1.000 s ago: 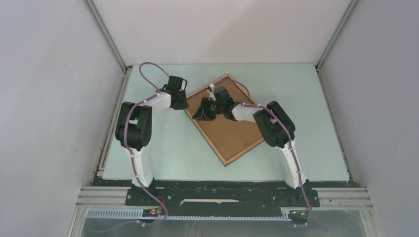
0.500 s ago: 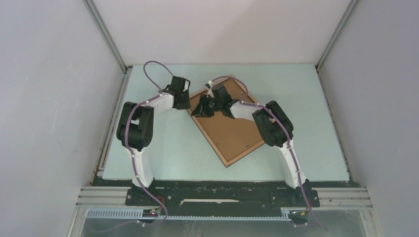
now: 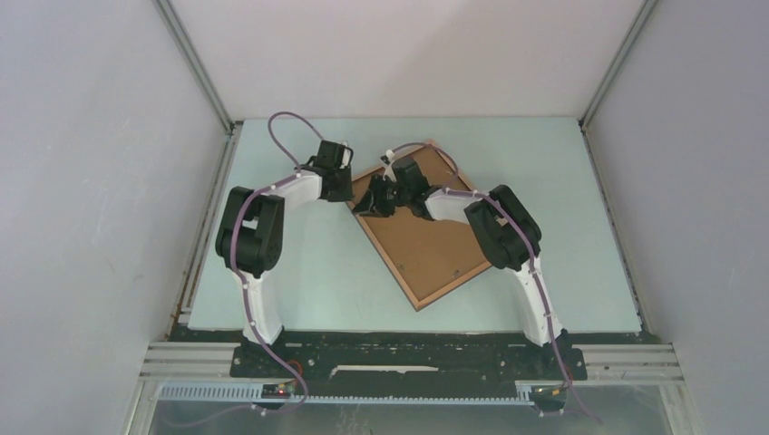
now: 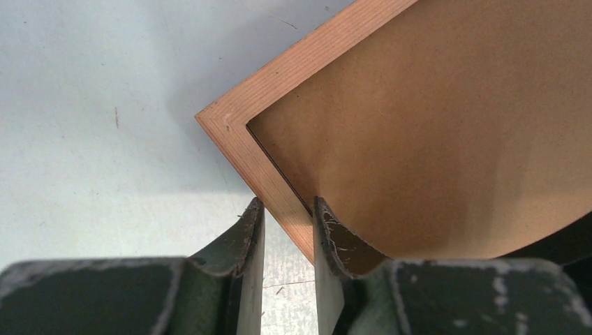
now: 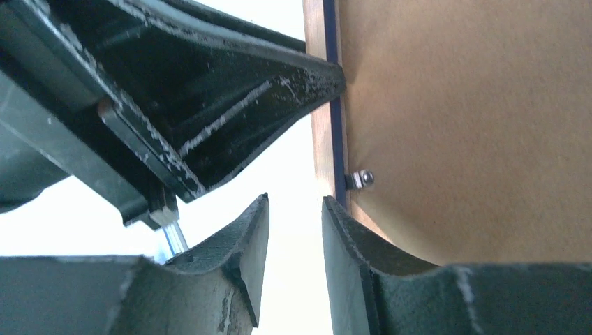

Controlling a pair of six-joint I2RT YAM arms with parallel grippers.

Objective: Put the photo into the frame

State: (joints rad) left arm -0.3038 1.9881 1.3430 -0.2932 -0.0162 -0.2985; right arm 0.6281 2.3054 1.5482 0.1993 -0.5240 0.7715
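Observation:
The frame (image 3: 385, 258) lies flat and askew mid-table, wood side up, with a plain brown backing board (image 3: 426, 249) filling it. The photo is hidden. My left gripper (image 3: 347, 192) is at the frame's left corner. In the left wrist view the left gripper (image 4: 287, 204) is shut on the frame (image 4: 234, 122): one finger is outside its wooden rail and the other is over the backing board (image 4: 433, 125). My right gripper (image 3: 370, 201) hovers close beside it. In the right wrist view the right gripper (image 5: 295, 200) is open at the frame (image 5: 320, 132), with only bright table between its fingers.
A small metal clip (image 5: 361, 180) sits on the backing board (image 5: 475, 125) near the rail. The left gripper's body (image 5: 209, 91) fills the upper left of the right wrist view, very close. White walls enclose the pale green table (image 3: 299, 272) on three sides.
The frame has slid slightly to the right across the table. Both grippers have moved with its left corner.

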